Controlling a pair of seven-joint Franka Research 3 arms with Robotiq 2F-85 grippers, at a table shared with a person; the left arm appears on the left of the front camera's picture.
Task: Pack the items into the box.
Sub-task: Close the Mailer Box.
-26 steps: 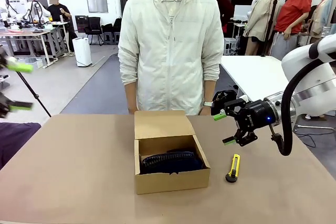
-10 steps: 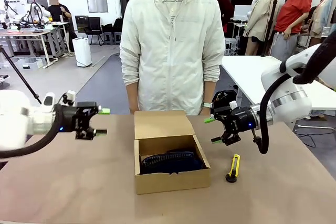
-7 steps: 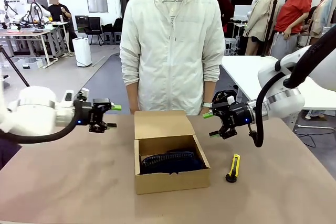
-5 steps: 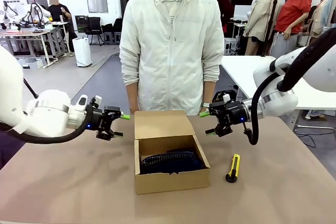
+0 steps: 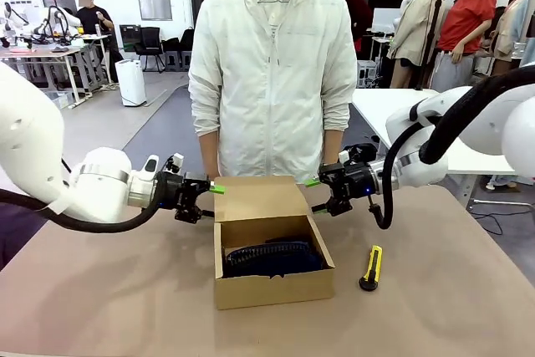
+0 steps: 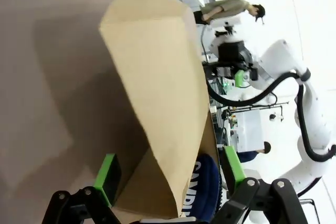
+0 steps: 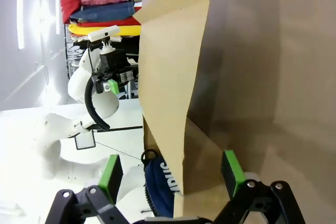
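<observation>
Our left fingers (image 5: pixel 209 200) and right fingers (image 5: pixel 317 194), both apart, flank the cardboard box (image 5: pixel 272 265) lid; bundle (image 5: pixel 276 258) lettering unreadable.

Matt cardboard box (image 5: pixel 272 288) — plain, unprinted

The pouch (image 5: pixel 273 258) lies in the box (image 5: pixel 272 286) (mid-table), the utility knife (image 5: pixel 371 267) just right of it.

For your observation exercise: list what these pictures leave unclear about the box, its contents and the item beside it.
- Navy bundle: front view, the box front wall hides its lower part.
- Print on it: left wrist view, cut off by the flap lid.
- Yellow-and-black item on the table: clearly a utility knife.
</observation>
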